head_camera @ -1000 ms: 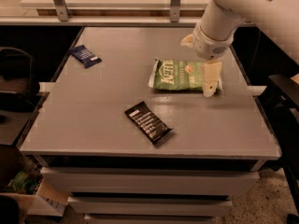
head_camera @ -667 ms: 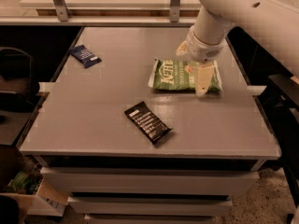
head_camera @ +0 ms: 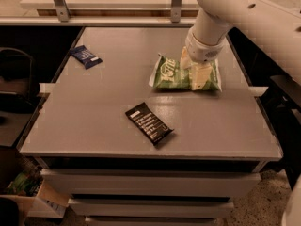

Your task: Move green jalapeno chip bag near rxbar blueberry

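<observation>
The green jalapeno chip bag (head_camera: 168, 74) lies on the grey table (head_camera: 94, 107), right of centre towards the back. My gripper (head_camera: 194, 69) hangs from the white arm and sits low over the right half of the bag, its cream fingers (head_camera: 201, 76) partly open and closing on the bag's top. The fingers hide part of the bag's right end. The rxbar blueberry (head_camera: 85, 56), a small dark blue wrapper, lies near the table's far left edge, well away from the bag.
A black bar wrapper with white stripes (head_camera: 148, 123) lies at the front middle of the table. A rail with metal posts (head_camera: 59, 1) runs behind the table. Drawers sit below the front edge, and a cardboard box (head_camera: 28, 197) stands on the floor at left.
My gripper has moved left from the bag's right edge and now sits over the bag's right half. The bag has buckled under the fingers; both bars have not moved.
</observation>
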Robot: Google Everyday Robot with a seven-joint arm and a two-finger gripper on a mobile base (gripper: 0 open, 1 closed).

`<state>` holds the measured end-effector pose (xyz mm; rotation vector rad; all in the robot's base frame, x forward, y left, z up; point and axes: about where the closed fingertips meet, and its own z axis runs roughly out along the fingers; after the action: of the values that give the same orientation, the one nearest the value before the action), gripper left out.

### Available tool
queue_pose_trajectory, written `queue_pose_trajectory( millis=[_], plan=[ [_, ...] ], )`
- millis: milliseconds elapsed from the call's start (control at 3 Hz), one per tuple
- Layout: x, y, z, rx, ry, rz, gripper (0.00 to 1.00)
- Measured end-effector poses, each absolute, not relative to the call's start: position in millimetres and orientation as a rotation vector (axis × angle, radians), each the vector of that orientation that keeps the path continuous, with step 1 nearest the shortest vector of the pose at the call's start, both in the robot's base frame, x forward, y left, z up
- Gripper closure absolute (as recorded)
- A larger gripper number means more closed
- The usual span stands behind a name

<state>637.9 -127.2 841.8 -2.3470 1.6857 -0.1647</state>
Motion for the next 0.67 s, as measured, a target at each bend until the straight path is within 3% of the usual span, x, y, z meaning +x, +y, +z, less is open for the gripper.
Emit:
queue_pose_trajectory(
  millis=[333, 667],
  plan=[
    [638, -127, 842, -2.347, 1.686, -0.165, 0.88],
    [649, -139, 860, -2.306, 1.710, -0.211, 1.00]
  ],
)
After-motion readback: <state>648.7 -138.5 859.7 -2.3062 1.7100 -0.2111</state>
